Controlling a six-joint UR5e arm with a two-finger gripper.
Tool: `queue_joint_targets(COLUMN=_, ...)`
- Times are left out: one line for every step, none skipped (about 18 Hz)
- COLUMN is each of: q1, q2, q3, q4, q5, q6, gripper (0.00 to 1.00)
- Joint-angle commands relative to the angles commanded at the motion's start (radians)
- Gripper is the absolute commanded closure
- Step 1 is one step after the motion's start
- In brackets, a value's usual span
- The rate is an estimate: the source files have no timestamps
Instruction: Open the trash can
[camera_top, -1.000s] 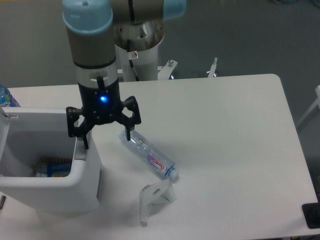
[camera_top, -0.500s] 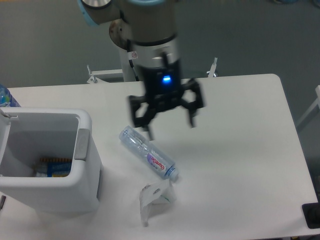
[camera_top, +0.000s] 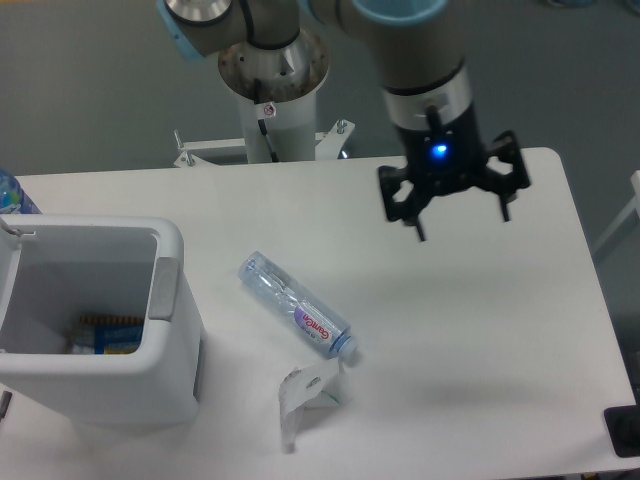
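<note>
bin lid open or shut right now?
Open. The trash can shows its bare interior from above, with items lying at the bottom. The claw hangs empty, well to the right of it.

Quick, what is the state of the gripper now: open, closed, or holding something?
Gripper: open, holding nothing, above the table.

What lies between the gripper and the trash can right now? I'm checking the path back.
In the fixed camera view, the clear bottle lies on the table between the open gripper and the trash can; otherwise bare tabletop.
</note>
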Motion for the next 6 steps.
queue_joint_targets(q1=0.003, q2=0.002, q3=-0.002, q4=-0.002, q5=0.006, q6=0.017, gripper=0.0)
queue_joint_targets(q1=0.005, q2=0.002, q3=-0.003, q4=-0.003, q5=0.008, q6=0.029, gripper=0.0)
queue_joint_targets(q1=0.006, q2=0.0, q3=-0.003, q4=-0.008, q5=0.009, q6=0.034, gripper=0.0)
queue_joint_targets(q1=0.014, q2=0.002, q3=-0.003, q4=-0.009, q5=0.009, q6=0.034, gripper=0.0)
queue_joint_targets(q1=0.02, q2=0.002, q3=-0.006, q4=-0.009, q5=0.009, q6=0.034, gripper=0.0)
queue_joint_targets(q1=0.022, q2=0.002, q3=-0.008, q4=-0.009, q5=0.009, q6=0.034, gripper=0.0)
